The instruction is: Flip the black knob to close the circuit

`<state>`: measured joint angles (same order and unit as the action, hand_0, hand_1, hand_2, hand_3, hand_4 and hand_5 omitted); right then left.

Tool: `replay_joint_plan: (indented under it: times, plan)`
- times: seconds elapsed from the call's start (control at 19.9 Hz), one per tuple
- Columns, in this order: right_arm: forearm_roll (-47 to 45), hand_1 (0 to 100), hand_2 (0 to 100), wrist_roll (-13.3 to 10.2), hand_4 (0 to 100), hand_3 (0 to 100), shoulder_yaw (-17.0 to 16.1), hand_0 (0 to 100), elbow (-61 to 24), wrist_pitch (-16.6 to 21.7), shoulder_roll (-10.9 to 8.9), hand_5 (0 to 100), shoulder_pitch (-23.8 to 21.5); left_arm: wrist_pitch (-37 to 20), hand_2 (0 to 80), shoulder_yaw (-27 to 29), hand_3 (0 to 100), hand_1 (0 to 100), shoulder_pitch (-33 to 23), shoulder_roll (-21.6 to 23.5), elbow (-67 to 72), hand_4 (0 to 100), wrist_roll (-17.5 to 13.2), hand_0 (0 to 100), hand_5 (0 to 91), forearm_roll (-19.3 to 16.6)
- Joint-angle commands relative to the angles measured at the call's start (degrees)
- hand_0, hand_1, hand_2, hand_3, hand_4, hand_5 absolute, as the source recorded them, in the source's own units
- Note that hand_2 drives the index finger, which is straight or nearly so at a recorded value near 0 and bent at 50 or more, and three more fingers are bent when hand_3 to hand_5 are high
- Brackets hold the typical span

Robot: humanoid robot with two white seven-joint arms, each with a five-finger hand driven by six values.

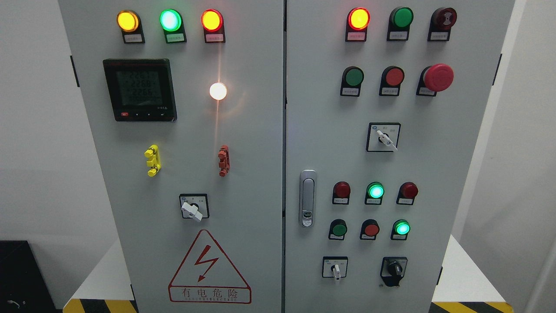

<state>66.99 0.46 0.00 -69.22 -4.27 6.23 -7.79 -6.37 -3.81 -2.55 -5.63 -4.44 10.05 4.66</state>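
Though unattended, black knob (394,268) lower right.

Black knob (394,268) low right on cabinet door (434,165), untouched.

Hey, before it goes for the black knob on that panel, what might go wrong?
No robot hand is in view yet. The black knob sits at the lower right, close to a white switch; a reach drifting left might turn that instead. Just above, a red button and a lit green lamp could get bumped.

A black knob (394,268) sits on the pale grey cabinet (252,182), which bears a red-outlined warning triangle (210,269).
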Motion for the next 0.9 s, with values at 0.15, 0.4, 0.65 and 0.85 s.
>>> replay_joint_plan:
  times: [0.15, 0.4, 0.65, 0.85]
  plan:
    - [1.56, 0, 90, 0.33, 92, 100, -2.28, 0, -19.36, -1.10, 0.62, 92, 0.06, -0.05, 0.0, -0.06, 0, 56, 0.00, 0.00, -0.04, 0, -0.03, 12, 0.0, 0.00]
    - [2.62, 0, 90, 3.76, 93, 100, -2.73, 0, -24.20, -3.12, 0.62, 94, 0.23, -0.05, 0.0, -0.06, 0, 56, 0.00, 0.00, 0.05, 0, -0.03, 12, 0.0, 0.00]
    - [2.70, 0, 90, 5.43, 93, 100, -3.25, 0, -25.61, -4.34, 0.45, 94, 2.86, -0.05, 0.0, -0.06, 0, 56, 0.00, 0.00, 0.05, 0, 0.05, 12, 0.0, 0.00]
    - [2.79, 0, 90, 8.06, 93, 100, -3.60, 0, -26.49, -5.22, 0.44, 94, 5.77, -0.05, 0.0, 0.03, 0, 56, 0.00, 0.00, 0.05, 0, -0.03, 12, 0.0, 0.00]
